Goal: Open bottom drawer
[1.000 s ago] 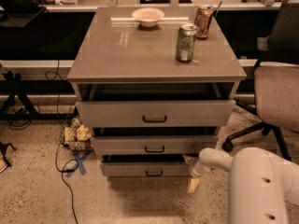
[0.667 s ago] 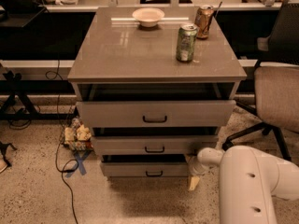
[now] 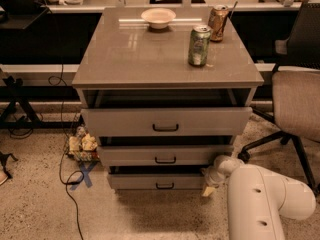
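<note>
Reaching for the bottom drawer [image 3: 145, 181]
My claw [image 3: 209, 183] sits by its right end, open, can't tell if closing; next, the handle [image 3: 164, 186] to its left.

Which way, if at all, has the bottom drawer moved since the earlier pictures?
No, it has not moved: the bottom drawer juts as far out under the middle drawer as before. The gripper is by its right end.
</note>
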Action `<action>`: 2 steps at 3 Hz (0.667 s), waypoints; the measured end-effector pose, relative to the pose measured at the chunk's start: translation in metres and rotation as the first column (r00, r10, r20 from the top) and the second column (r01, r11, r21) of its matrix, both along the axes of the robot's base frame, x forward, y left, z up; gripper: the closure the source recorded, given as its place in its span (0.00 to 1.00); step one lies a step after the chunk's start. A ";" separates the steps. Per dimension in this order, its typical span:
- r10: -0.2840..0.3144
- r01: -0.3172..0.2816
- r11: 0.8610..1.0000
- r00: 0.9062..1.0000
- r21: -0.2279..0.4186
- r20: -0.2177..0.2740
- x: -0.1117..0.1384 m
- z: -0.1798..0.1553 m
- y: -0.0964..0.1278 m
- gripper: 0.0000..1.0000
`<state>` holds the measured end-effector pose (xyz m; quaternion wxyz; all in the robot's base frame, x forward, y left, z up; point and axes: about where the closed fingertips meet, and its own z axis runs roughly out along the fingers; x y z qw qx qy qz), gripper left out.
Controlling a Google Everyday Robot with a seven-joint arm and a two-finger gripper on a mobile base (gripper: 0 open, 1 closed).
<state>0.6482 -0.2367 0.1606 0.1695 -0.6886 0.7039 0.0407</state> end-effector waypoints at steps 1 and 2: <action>-0.009 0.009 1.000 1.000 0.005 -0.003 0.000 -0.003 -0.004 0.50; -0.031 0.030 0.999 0.999 0.018 0.015 -0.012 0.003 -0.011 0.73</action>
